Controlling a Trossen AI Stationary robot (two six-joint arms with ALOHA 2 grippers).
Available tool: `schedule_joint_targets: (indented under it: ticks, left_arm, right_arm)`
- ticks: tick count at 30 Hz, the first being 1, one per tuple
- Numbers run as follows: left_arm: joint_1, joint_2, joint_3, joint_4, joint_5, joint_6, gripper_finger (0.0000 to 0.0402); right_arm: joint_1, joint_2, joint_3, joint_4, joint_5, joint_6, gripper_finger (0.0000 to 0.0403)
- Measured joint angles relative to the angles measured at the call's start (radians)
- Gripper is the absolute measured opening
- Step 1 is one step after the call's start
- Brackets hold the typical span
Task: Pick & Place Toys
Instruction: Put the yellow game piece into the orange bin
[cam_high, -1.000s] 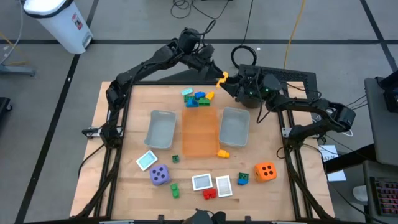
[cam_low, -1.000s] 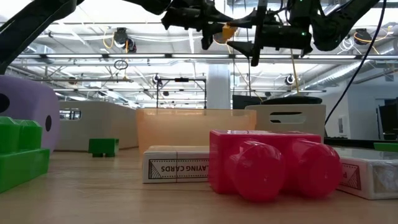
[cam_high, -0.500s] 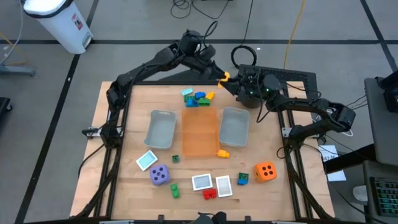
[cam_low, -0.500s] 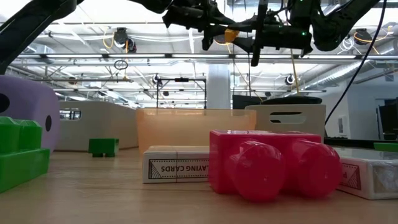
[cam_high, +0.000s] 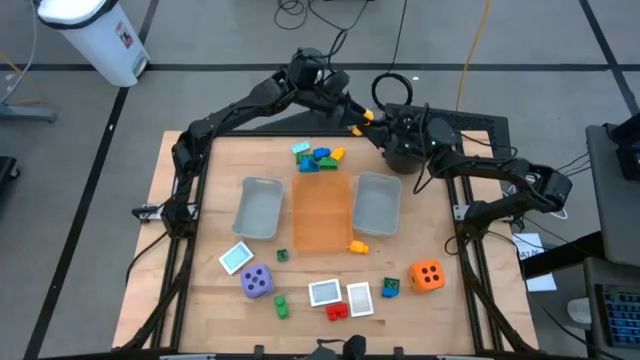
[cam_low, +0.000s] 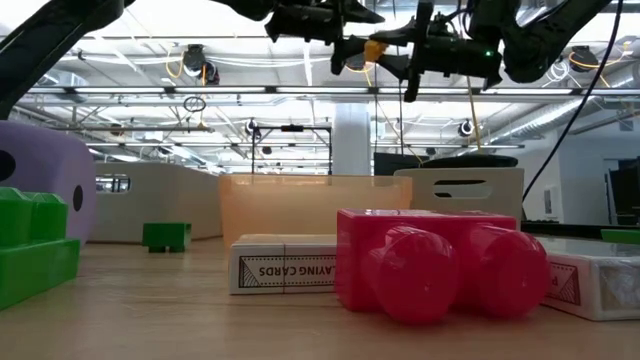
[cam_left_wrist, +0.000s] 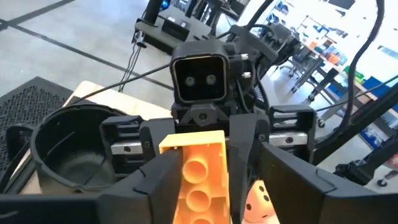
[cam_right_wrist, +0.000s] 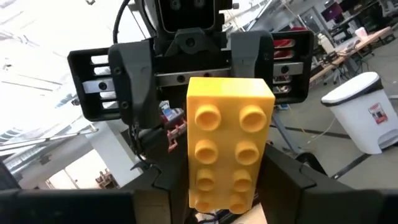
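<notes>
— Yellow brick (cam_right_wrist: 227, 144): where is it?

— In the air over the far edge of the tabletop (cam_high: 200, 210), towards the far right corner, just by the bucket (cam_left_wrist: 37, 134). The two arms meet there nose to nose, with the brick between them.

— Who has it?

— The right gripper (cam_right_wrist: 225, 183). In its wrist view its two fingers press the brick's sides, studs facing the camera. The left gripper (cam_left_wrist: 214, 171) faces it with its fingers spread, one of them clearly apart from the brick, so it grips nothing.

— And the other toys?

— All on the wood. A small heap (cam_high: 318, 156) of blue, green and yellow bricks lies near the far edge, just beyond the orange tray (cam_high: 322, 215). A second yellow piece (cam_high: 358, 246) sits at that tray's near right corner. The purple die (cam_high: 257, 281) is towards the near left, the orange die (cam_high: 427, 275) towards the near right. Between them, along the near edge, lie cards (cam_high: 326, 293) and some red and green bricks. A grey tray (cam_high: 258, 207) stands on each side of the orange one.
</notes>
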Motion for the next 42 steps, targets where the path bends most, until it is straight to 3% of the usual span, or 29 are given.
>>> schedule_joint_targets:
  ticks: [6, 12, 15, 19, 24, 30, 36, 42]
  left_arm:
    - [0.036, -0.014, 0.001, 0.062, 0.044, -0.005, 0.0245]
    - [0.111, -0.115, 0.001, 0.027, 0.083, -0.007, 0.0241]
    - [0.151, -0.160, 0.002, 0.001, 0.115, -0.008, 0.0238]
    - [0.198, -0.226, 0.002, -0.050, 0.172, -0.014, 0.0237]
    - [0.234, -0.290, 0.002, -0.082, 0.321, -0.025, 0.0233]
    - [0.221, -0.370, -0.024, -0.109, 0.443, 0.002, 0.0223]
    - [0.164, -0.444, -0.089, -0.168, 0.471, 0.096, 0.0209]
    - [0.101, -0.547, -0.272, -0.197, 0.472, 0.163, 0.0193]
  right_arm:
    - [-0.062, -0.071, -0.001, -0.027, -0.027, 0.016, 0.0137]
    - [-0.121, -0.183, 0.000, -0.134, -0.041, 0.008, 0.0137]
    - [-0.133, -0.245, 0.043, -0.300, -0.039, -0.013, 0.0137]
    - [-0.119, -0.272, 0.211, -0.649, -0.040, -0.146, 0.0137]
    - [-0.083, -0.200, 0.469, -1.010, -0.040, -0.315, 0.0137]
    - [-0.018, -0.051, 0.696, -1.258, -0.036, -0.389, 0.0137]
    - [0.097, 0.102, 0.807, -1.390, 0.029, -0.454, 0.0137]
    - [0.203, 0.215, 0.827, -1.441, 0.079, -0.469, 0.0137]
